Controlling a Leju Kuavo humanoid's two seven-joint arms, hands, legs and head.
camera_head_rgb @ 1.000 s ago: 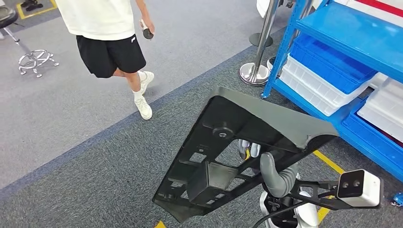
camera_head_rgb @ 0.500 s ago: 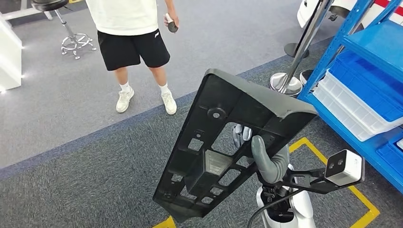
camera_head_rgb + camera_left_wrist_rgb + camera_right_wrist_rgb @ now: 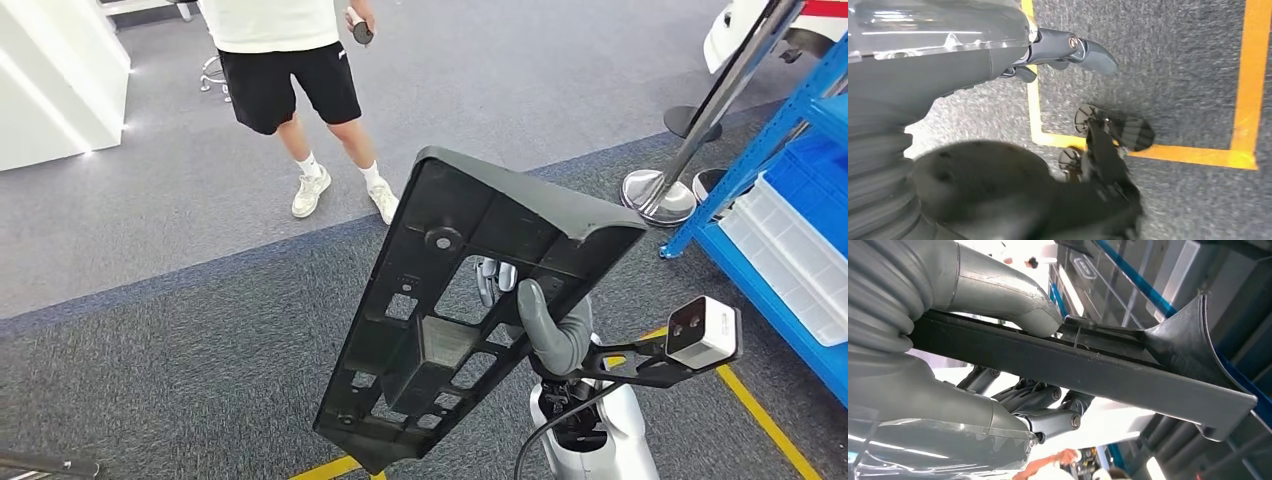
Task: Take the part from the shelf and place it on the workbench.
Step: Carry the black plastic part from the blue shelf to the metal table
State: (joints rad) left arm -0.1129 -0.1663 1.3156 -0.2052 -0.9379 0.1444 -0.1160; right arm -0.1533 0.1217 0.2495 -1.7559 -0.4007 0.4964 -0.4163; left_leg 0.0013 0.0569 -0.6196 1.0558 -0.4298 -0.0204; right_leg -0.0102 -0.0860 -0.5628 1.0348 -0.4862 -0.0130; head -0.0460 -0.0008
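Note:
The part [image 3: 520, 205] is a large black plastic panel with ribs and cut-outs, held tilted up in front of me over the grey carpet. My right hand [image 3: 545, 330] grips it near its right edge, thumb on the ribbed side and fingers behind it. The right wrist view shows the thumb [image 3: 1013, 300] pressed on the part [image 3: 1098, 367] and the fingers [image 3: 1048, 415] under it. My left hand [image 3: 998, 45] hangs over the floor with nothing in it, its fingers [image 3: 1088, 47] spread loosely.
A person [image 3: 285, 60] stands ahead at the left, holding a small dark object [image 3: 360, 33]. The blue shelf [image 3: 760, 170] with white bins [image 3: 790, 255] is at the right edge, a stanchion base [image 3: 658, 195] beside it. A white cabinet [image 3: 50, 80] stands far left. Yellow tape [image 3: 770, 425] marks the floor.
The camera has turned left: the shelf and stanchion have slid toward the right edge and a white cabinet has come in at the left. The part stays in my right hand.

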